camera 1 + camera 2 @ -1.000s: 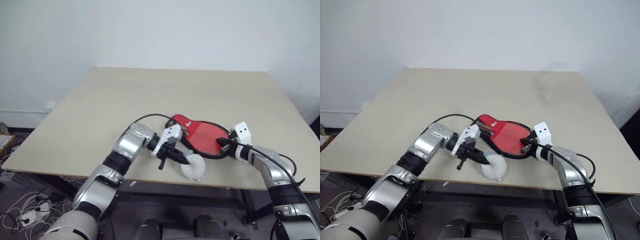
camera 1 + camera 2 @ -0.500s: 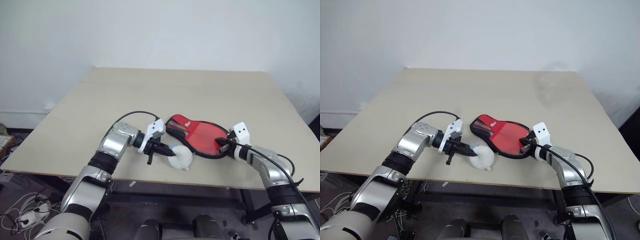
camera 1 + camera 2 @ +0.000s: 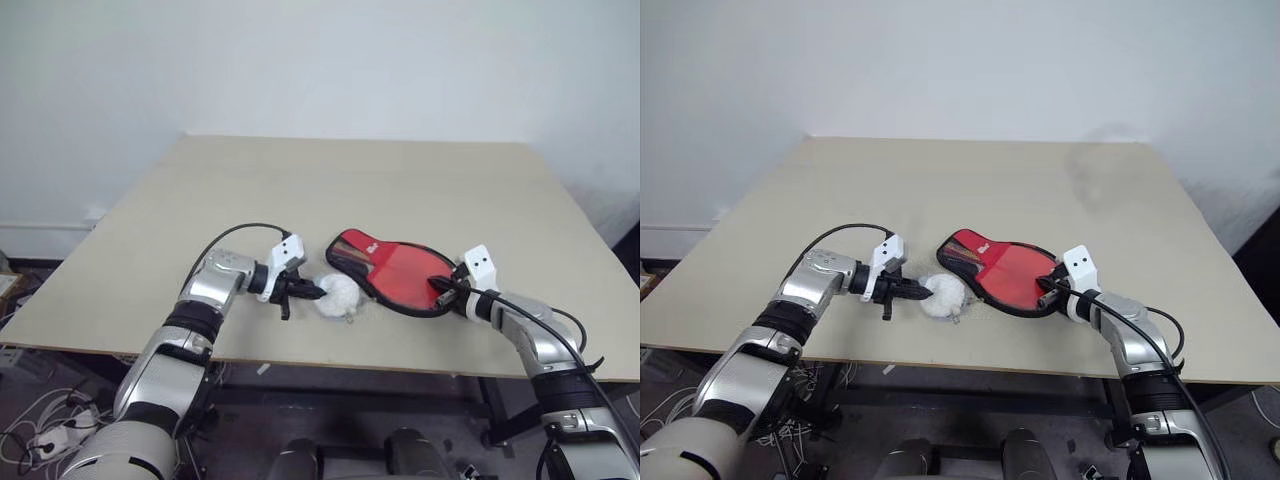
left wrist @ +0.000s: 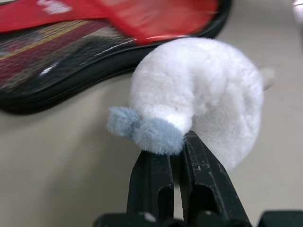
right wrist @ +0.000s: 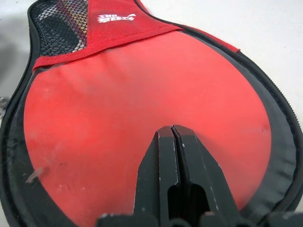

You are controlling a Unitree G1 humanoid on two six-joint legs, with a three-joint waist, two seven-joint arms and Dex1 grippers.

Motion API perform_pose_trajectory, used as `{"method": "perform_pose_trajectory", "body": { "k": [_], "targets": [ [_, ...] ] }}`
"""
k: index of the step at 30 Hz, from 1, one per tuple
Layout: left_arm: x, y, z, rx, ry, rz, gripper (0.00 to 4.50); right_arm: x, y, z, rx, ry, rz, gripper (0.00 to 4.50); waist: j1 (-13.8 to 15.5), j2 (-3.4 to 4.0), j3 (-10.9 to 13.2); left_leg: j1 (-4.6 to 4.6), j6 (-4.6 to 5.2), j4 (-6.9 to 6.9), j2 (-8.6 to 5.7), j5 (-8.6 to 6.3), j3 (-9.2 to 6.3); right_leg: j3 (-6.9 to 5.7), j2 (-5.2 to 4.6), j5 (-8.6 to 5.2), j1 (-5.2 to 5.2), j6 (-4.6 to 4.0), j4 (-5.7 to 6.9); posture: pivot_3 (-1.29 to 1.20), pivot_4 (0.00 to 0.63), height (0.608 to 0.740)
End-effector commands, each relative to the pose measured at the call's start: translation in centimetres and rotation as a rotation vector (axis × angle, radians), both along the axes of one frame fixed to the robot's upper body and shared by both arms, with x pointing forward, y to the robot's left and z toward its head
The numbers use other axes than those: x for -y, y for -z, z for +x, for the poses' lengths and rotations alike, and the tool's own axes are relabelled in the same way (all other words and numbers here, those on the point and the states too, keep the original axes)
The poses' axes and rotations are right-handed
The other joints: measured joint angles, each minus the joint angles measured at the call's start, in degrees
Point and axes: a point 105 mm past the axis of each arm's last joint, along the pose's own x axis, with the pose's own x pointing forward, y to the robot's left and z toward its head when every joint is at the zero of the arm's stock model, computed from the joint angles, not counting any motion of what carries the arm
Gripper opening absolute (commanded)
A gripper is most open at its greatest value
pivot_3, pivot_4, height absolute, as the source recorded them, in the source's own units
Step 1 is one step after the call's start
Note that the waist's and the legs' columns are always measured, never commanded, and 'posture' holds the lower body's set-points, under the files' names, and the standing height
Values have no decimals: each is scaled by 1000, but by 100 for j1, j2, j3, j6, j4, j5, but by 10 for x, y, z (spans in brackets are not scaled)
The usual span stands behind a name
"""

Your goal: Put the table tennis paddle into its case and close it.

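The paddle (image 3: 405, 275) sits inside the case (image 3: 352, 262), handle barely discernible. At centre, left gripper (image 3: 308, 291) pinches a fluffy white toy (image 3: 338, 295); right gripper (image 3: 447, 293), fingers together, rests on the case.

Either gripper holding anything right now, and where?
Left gripper pinches the white fluffy toy by its grey-blue nub. Right gripper is shut, over the case, holding nothing.

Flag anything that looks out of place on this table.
A fluffy white toy, pinched by the shut left gripper, lies beside the case; it's the charm on the case's zipper pull, so not out of place. Nothing looks spilled or damaged.
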Motion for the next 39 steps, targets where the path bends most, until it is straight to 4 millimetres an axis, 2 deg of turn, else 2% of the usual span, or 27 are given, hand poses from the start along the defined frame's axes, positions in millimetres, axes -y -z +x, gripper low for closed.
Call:
{"method": "perform_pose_trajectory", "body": {
  "k": [1,17,33,39],
  "targets": [
    [-20,-10,19,91,-119,47,34,-2,12,-5,-47,-14,-20,0,-12,-2,-1,0,0,0,0,0,0,0,0,0,0,0,0,0,0,740],
    [-41,-24,51,211,-362,40,34,-3,14,-7,-51,-23,-26,0,-42,-18,-3,11,0,-1,0,0,-4,-2,0,5,3,9,4,0,0,740],
    [-83,-28,78,343,-702,197,34,-5,15,-7,-52,-33,-26,0,-41,-27,-2,12,-1,-5,-1,0,-4,-2,0,9,3,15,4,0,0,740],
    [-86,-39,88,427,-801,211,34,-7,15,-7,-53,-36,-25,0,-56,-37,-2,15,-1,-10,0,-1,-3,-2,0,9,2,16,3,0,0,740]
  ]
}}
